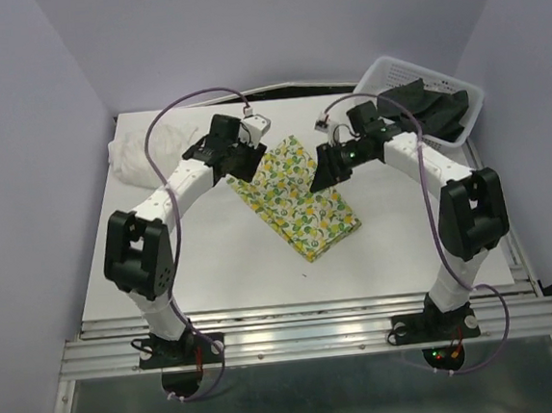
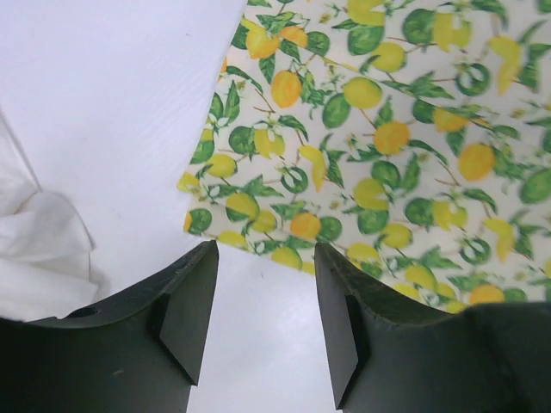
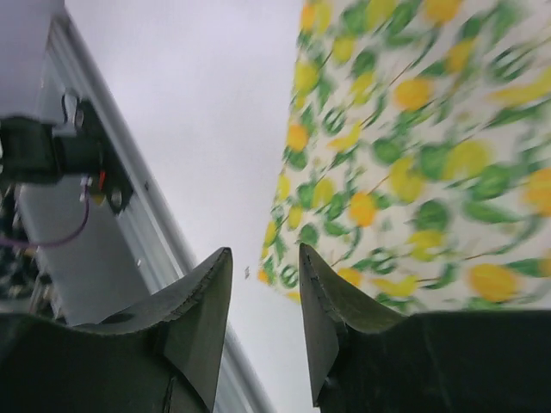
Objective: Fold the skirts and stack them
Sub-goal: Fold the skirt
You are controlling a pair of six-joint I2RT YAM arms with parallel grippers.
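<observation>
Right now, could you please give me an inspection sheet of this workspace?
Surface: white table, flat.
Job's things: lemon-print skirt lying diagonally mid-table; white skirt bunched far left; black skirt in the mesh basket.
Clutter: a tiny dark speck.
Grippers: left gripper and right gripper open, empty, at the lemon-print skirt's edges.
Cables: purple cables loop over both arms.
Surroundings: lilac walls, aluminium rail.
</observation>
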